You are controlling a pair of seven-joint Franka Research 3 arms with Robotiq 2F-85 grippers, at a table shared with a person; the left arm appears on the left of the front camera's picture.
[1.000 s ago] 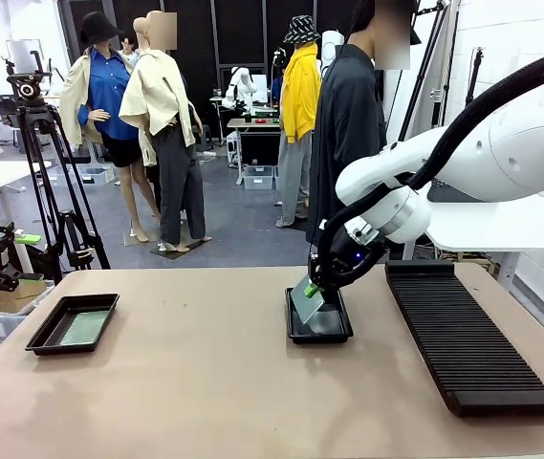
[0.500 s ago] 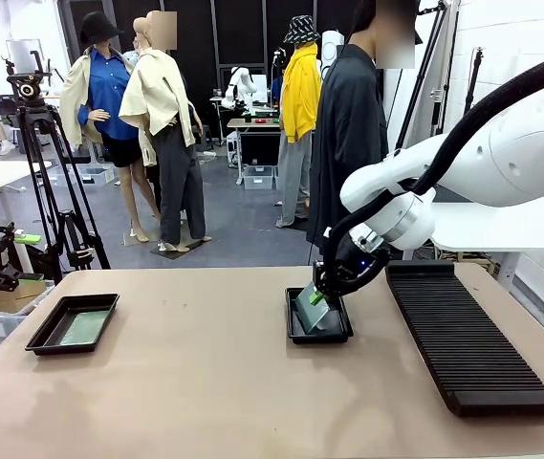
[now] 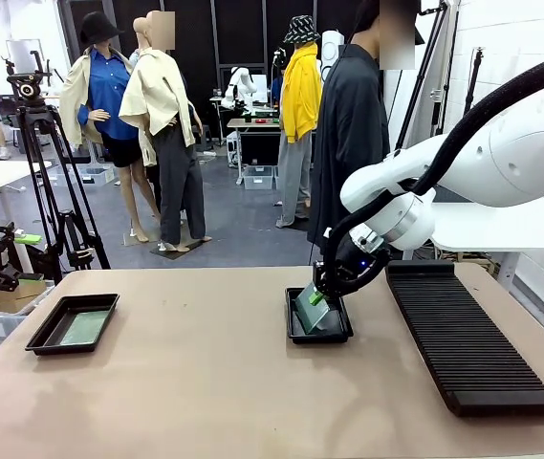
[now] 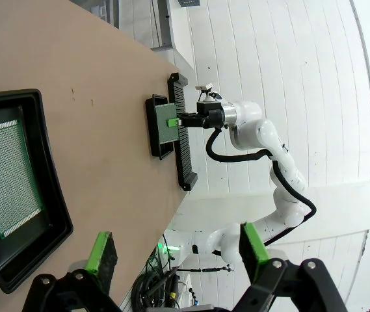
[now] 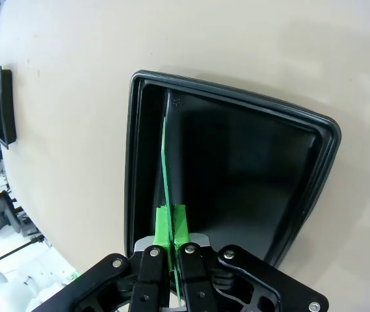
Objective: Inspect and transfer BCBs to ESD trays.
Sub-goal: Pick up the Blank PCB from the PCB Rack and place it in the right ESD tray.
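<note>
My right gripper (image 3: 321, 297) is shut on the top edge of a green BCB (image 3: 312, 312), which stands tilted with its lower edge down inside the middle ESD tray (image 3: 319, 339). In the right wrist view the BCB (image 5: 164, 170) is seen edge-on along the left wall of that tray (image 5: 250, 169), clamped between the green pads (image 5: 165, 224). A second ESD tray (image 3: 61, 351) at the table's left holds a BCB (image 3: 85, 328) lying flat. My left gripper (image 4: 178, 250) hangs open beyond the table's left edge.
A long black ribbed rack (image 3: 467, 335) lies along the table's right side, next to the middle tray. A person in black (image 3: 348, 143) stands at the far edge behind that tray. A tripod (image 3: 47, 191) stands off the table at the left.
My right gripper has come down and slightly right, lowering the BCB into the middle tray. Over the last half second nothing has moved.
</note>
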